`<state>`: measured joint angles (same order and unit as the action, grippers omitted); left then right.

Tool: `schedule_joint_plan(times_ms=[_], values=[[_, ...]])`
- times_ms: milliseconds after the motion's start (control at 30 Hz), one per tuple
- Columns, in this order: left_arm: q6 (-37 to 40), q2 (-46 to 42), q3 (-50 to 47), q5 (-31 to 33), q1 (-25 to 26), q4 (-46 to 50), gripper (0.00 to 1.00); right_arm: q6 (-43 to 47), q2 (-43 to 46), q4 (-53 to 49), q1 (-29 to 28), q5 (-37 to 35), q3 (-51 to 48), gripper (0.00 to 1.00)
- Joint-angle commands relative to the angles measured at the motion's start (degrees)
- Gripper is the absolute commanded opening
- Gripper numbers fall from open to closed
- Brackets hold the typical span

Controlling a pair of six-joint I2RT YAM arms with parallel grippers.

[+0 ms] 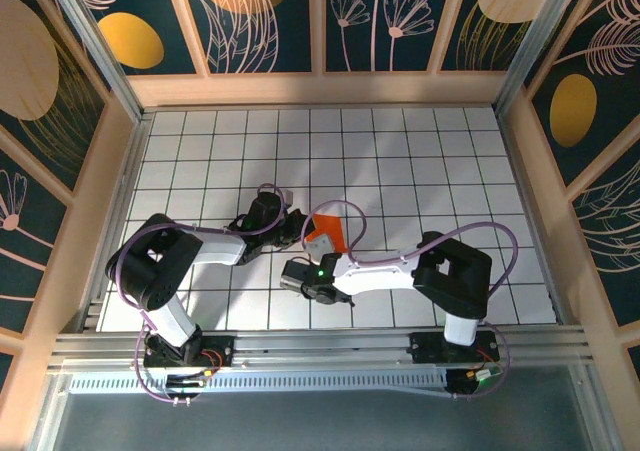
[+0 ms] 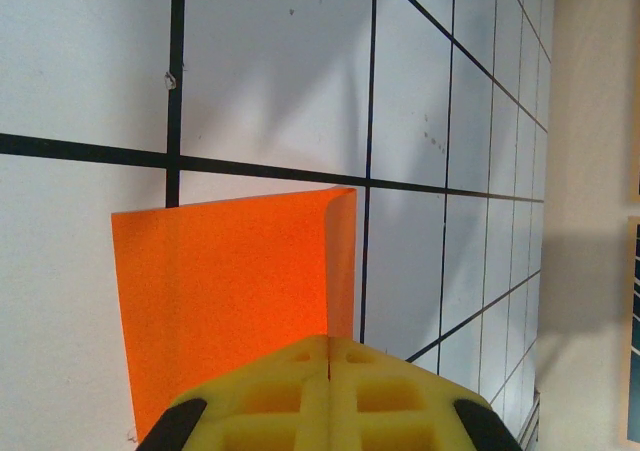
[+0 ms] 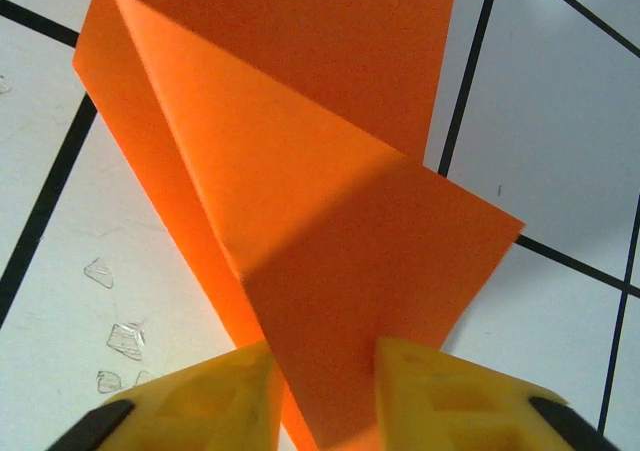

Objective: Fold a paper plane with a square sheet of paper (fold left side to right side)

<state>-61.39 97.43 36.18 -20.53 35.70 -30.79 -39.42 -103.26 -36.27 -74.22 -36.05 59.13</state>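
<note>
Orange paper (image 1: 328, 233), partly folded, midway between side edges of the table (image 1: 400, 151), left gripper (image 2: 328, 343) shut tight at its edge, right gripper (image 3: 325, 351) half open around a raised flap.

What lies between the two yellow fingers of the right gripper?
A flap of the orange paper reaches into the gap between those fingers, which stand apart; the right wrist view shows this.

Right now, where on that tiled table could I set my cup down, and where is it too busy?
Bare: the far half of the tiled table, up to the back wall, and the strip by the right wall. Crowded: the near middle, where the left fingers and right fingers meet at the orange paper.
</note>
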Motion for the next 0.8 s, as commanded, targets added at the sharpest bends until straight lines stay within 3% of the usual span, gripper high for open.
schedule_joint_plan(times_ms=[0,367,467,767], values=[[-0.1,-0.6,1.2,0.0,0.3,0.9,0.00,-1.6,-1.0,-0.5,-0.6,-2.4,0.6,0.24],[0.1,-1.4,0.4,0.6,0.4,1.4,0.04,-2.1,-2.2,-0.4,-0.9,-2.0,0.2,0.08],[0.2,-2.5,-0.4,1.3,0.1,1.6,0.11,-2.1,-2.3,-0.1,-0.8,-1.7,-0.2,0.00],[2.7,-11.1,-6.6,0.8,-6.5,5.0,0.34,0.0,-0.2,2.3,0.0,1.1,-1.9,0.00]])
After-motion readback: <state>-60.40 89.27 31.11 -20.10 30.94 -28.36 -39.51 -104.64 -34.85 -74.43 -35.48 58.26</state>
